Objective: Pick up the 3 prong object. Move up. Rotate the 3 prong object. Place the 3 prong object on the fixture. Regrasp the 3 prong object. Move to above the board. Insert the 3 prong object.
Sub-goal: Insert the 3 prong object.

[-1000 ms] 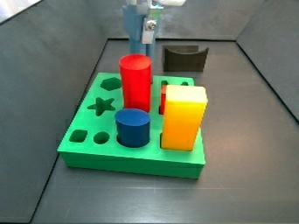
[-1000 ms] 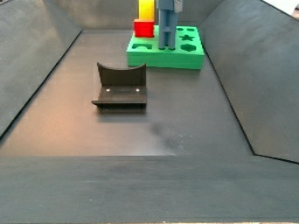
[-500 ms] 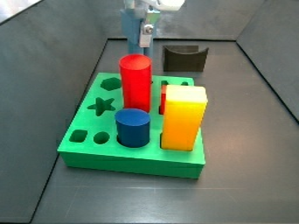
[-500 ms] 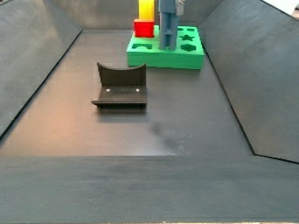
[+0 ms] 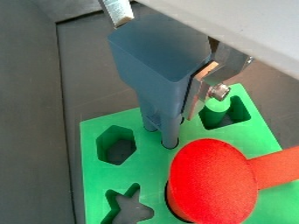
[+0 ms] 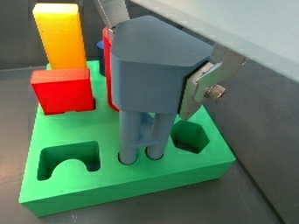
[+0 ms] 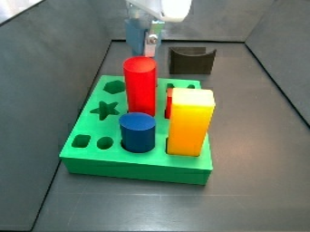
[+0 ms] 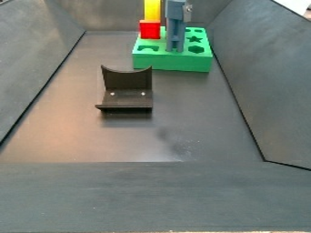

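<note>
Hanging over the far part of the board point(image 7: 97, 149), the hand point(image 7: 150, 38) grips the 3 prong object point(image 6: 146, 83), which stands upright between its flat silver fingers point(image 6: 201, 84). In both wrist views the steel-blue piece is seen end-on from above, with its prongs pointing down and their tips at or just inside the holes of the board point(image 6: 111, 179); whether they touch the bottom cannot be told. In a wrist view the piece point(image 5: 158, 74) comes down between the hexagon cut-out point(image 5: 117, 144) and another cut-out point(image 5: 222, 109), close beside the red cylinder point(image 5: 214, 182). In a side view the red cylinder point(image 7: 140, 84) stands in the board in front of the hand, with the short dark-blue cylinder point(image 7: 137, 132) nearer the camera and the yellow block point(image 7: 191, 120) to its right, a red block point(image 7: 179, 93) behind it. The fixture point(image 7: 191, 61) sits on the dark floor behind the board, apart from it, and its notch is empty. From the opposite side the fixture point(image 8: 125, 89) lies nearer the camera, well apart from the board point(image 8: 176, 56), above which the hand point(image 8: 177, 18) holds the piece.
</note>
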